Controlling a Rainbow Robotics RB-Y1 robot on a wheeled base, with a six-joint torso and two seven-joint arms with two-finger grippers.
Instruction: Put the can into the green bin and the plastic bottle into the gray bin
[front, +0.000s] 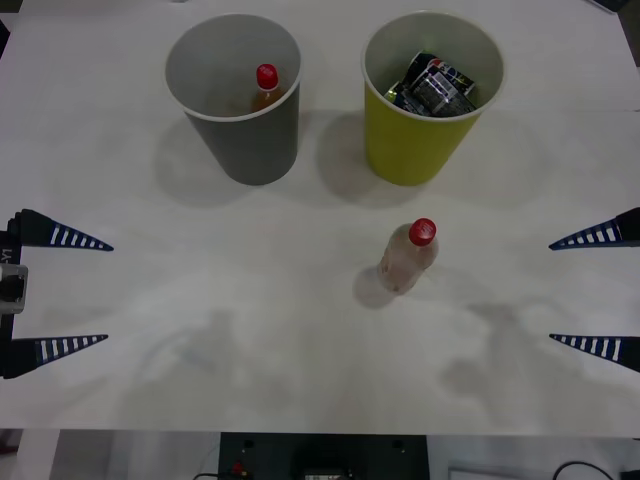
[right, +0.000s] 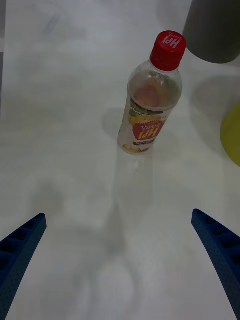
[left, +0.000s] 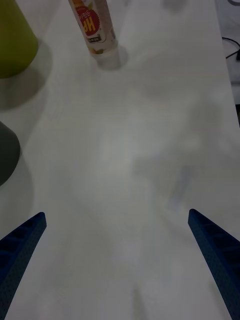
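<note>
Both grippers, left (front: 72, 292) and right (front: 590, 290), are waiting wide open and empty while the plastic bottle (front: 408, 257) is standing upright, likely light and slippery, best gripped mid-body.

plastic bottle (left: 93, 27) top cut off in left wrist view, amber bottle (front: 265, 90) half hidden inside gray bin (front: 245, 140)
</note>
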